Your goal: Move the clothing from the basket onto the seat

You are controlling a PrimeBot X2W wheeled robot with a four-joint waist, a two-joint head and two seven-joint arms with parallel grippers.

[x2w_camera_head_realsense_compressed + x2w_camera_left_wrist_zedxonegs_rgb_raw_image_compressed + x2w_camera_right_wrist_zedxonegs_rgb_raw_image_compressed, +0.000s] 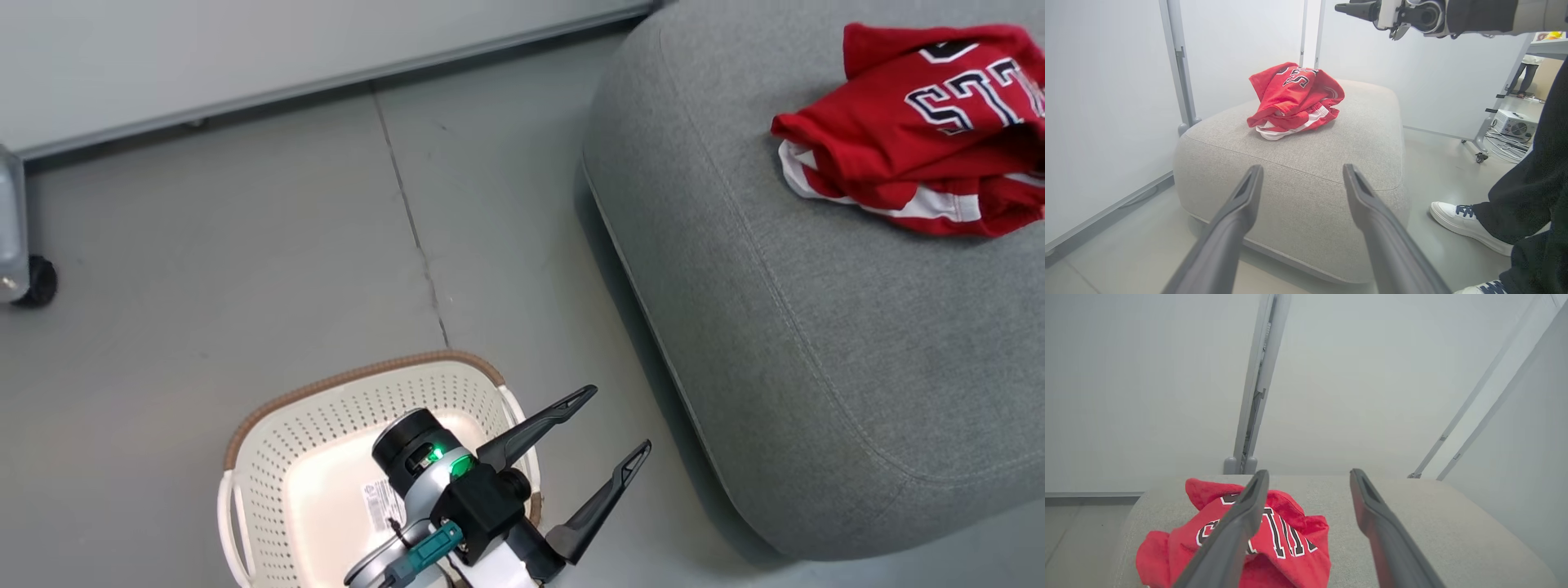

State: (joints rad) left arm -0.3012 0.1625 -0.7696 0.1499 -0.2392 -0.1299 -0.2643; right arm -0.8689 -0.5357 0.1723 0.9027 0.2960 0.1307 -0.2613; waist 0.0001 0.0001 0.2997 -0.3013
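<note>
- Left tool (620, 418) hangs open over the basket (326, 400) and holds nothing. Its wrist hides part of the basket, and the frame cuts off the basket's near end.
- Right tool (1309, 473) is spread wide above the seat (1453, 522), gripping nothing. One of its fingers covers some lettering on the clothing (1290, 539).
- Bunched on the seat, the clothing is cut off at one edge in the head view.
- Beside the seat stand a person's shoe (1466, 224) and dark trouser leg, mostly out of frame.

White partition panels (245, 49) on grey metal posts (1182, 69) close off the room. Below the panels lies a smooth grey floor (204, 245), crossed by a thin seam (412, 220). A black caster (39, 282) rests near the panels' foot. The light is soft and even.
</note>
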